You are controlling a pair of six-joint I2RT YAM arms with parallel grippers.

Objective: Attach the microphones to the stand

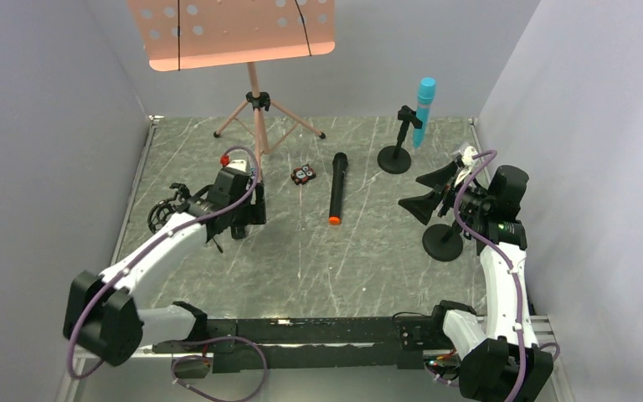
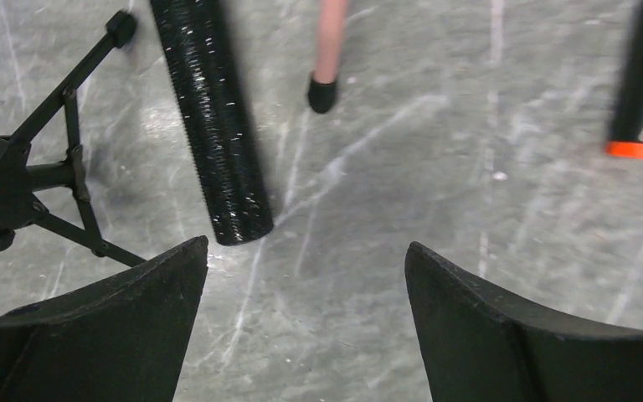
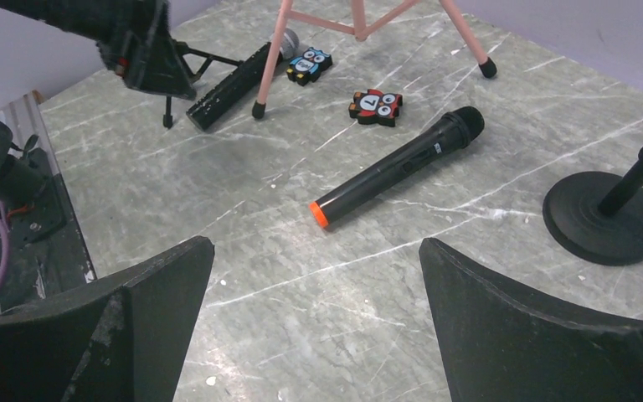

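Nearest the bases, the round-base stand [image 1: 443, 243] at the right of the desk [image 1: 301, 268] carries no microphone. The right gripper [image 3: 316, 243] hovers close by it, jaws wide and empty. The left gripper [image 2: 306, 247] hangs low over the left side of the desk, jaws equally wide with nothing between them. The butt of the mesh-head microphone [image 2: 213, 126] lies on the desk just ahead of the left-hand finger, outside the gap, with its barrel running away from the wrist camera at a slight slant. A small tripod stand [image 2: 17, 184] sits close on its left. Judged step in hand: the left arm's pickup of this microphone. To do it well, the jaws should shift sideways and forward until they straddle the barrel, then close across it near mid-length. That leaves the lower end free for a holder and avoids a tail-heavy grip. Mid-desk, the orange-end microphone [image 1: 336, 188] lies flat, well apart from both grippers, with a red owl-shaped piece near its head. Farther back, the turquoise microphone [image 1: 425, 109] appears seated upright in the far stand [image 1: 395, 159] — judged complete. A foot of the pink music stand [image 1: 243, 33] rests just beside the mesh-head barrel — the lift should rise straight to avoid snagging it.
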